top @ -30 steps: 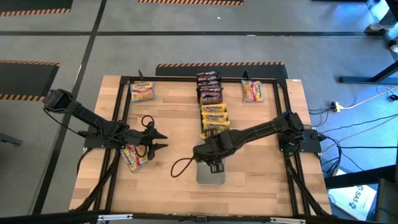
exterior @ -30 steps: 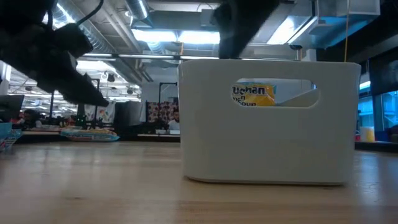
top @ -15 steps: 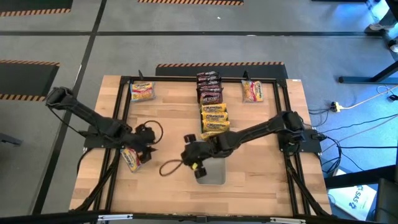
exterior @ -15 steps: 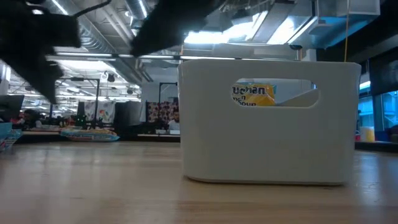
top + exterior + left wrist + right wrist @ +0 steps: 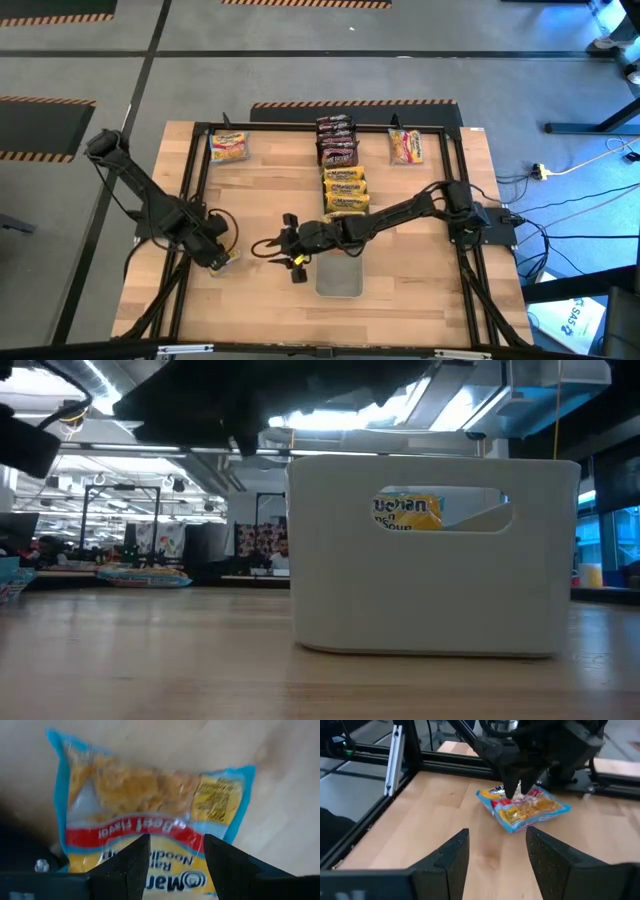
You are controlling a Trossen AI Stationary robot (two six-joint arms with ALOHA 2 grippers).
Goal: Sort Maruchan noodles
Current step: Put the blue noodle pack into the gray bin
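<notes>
High view. Wooden tabletop (image 5: 270, 300) inside a black frame. Far centre: a column of Maruchan packets, dark red-brown packets (image 5: 337, 140) at the far end, yellow packets (image 5: 345, 190) touching them on the near side. Far left: one yellow packet (image 5: 229, 147) alone. Far right: one pink-yellow packet (image 5: 405, 147) alone. Near centre: a grey bin (image 5: 339, 275). Left gripper (image 5: 215, 252) is down over a loose beef-flavor packet (image 5: 227, 258) at the left. Right gripper (image 5: 288, 250) reaches leftward toward that spot, left of the bin.

Low view. White-looking bin wall (image 5: 430, 610) close by; a yellow Maruchan packet (image 5: 408, 512) shows through its handle slot, so at least one packet is already inside.

Left wrist view. Left gripper (image 5: 173, 849) is spread open just above the beef-flavor packet (image 5: 145, 830), holding nothing.

Right wrist view. Right gripper (image 5: 497, 845) is partly open and empty; beyond it the left gripper (image 5: 520, 787) stands over the loose packet (image 5: 522, 807).

Progress, judged: most packets lie grouped by colour; the loose packet remains to be picked and placed, possibly also the two single packets.
</notes>
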